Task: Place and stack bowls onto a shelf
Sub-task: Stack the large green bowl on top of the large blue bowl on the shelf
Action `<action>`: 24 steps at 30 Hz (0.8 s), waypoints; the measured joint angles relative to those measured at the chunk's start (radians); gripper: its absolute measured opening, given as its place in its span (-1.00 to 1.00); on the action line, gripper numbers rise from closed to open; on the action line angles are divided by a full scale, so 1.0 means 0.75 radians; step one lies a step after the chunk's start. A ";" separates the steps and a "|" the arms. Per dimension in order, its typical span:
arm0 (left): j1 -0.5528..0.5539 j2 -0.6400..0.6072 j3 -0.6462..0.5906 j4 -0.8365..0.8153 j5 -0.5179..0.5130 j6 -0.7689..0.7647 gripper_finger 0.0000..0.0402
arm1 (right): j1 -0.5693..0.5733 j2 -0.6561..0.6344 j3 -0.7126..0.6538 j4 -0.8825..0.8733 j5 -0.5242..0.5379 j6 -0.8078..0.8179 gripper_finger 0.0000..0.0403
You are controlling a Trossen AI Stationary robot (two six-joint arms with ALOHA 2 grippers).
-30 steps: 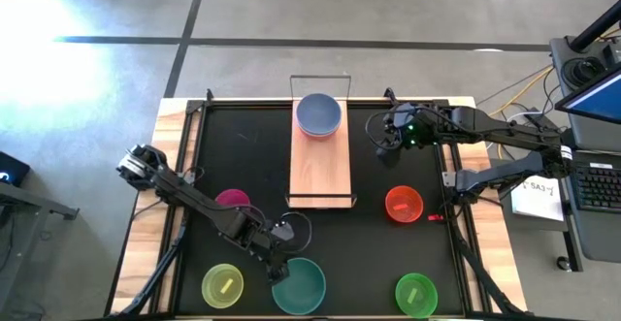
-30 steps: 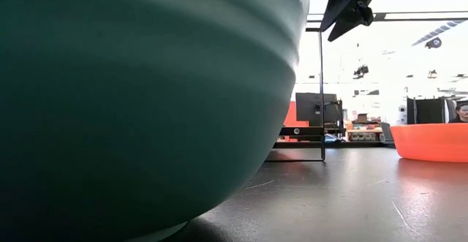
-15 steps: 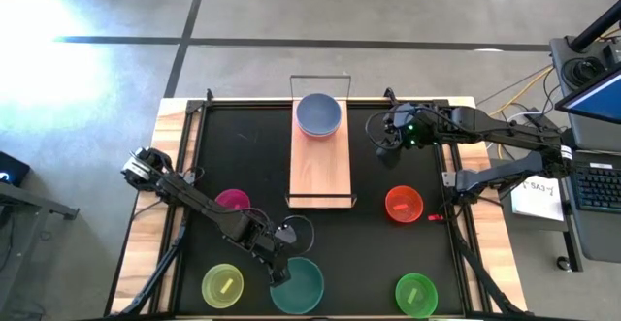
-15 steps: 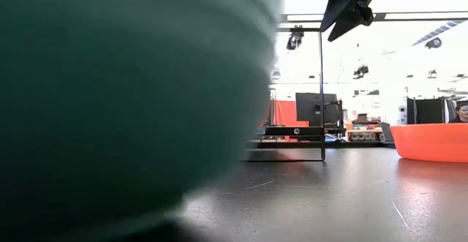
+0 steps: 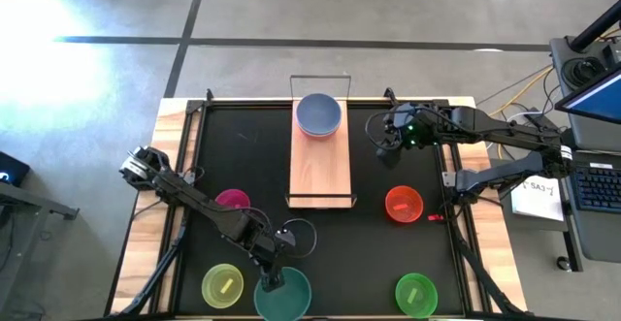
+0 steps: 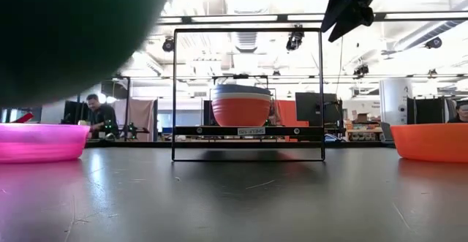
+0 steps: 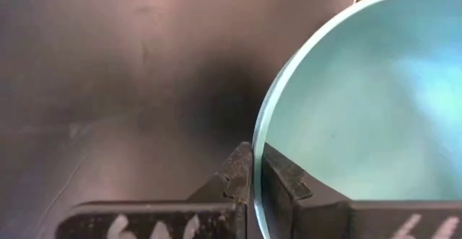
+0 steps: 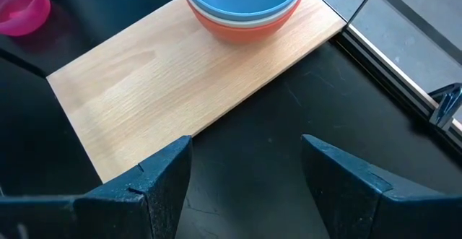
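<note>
I take the shelf (image 5: 320, 166) as my landmark: a light-wood board at the middle of the black mat (image 5: 388, 253), with a stack of bowls (image 5: 318, 115) at its far end, blue on top over white and orange. Well off its near-left corner, the teal bowl (image 5: 283, 295) hangs in the air above the mat's front edge. My left gripper (image 5: 272, 278) is clamped on that bowl's rim: in the left wrist view the thin rim runs between the two fingers (image 7: 234, 177), one inside the pale teal hollow and one outside. Right of the shelf's far end, my right gripper (image 5: 381, 135) hangs with its fingers (image 8: 166, 174) spread apart, holding nothing.
</note>
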 joint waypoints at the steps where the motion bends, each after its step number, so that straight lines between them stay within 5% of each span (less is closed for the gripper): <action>1: 0.000 0.000 0.041 -0.088 0.002 0.018 -0.99 | 0.000 0.000 0.000 -0.003 0.000 0.000 0.21; 10: 0.022 -0.002 0.490 -0.847 -0.282 0.069 -1.00 | 0.000 0.000 0.000 -0.030 0.000 0.000 0.21; 16: 0.047 -0.002 0.818 -1.246 -0.423 -0.072 -1.00 | 0.000 0.000 0.000 -0.030 -0.003 0.012 0.21; 24: 0.096 -0.018 1.098 -1.348 -0.784 -0.025 -1.00 | 0.000 0.000 0.000 0.045 -0.022 0.000 0.21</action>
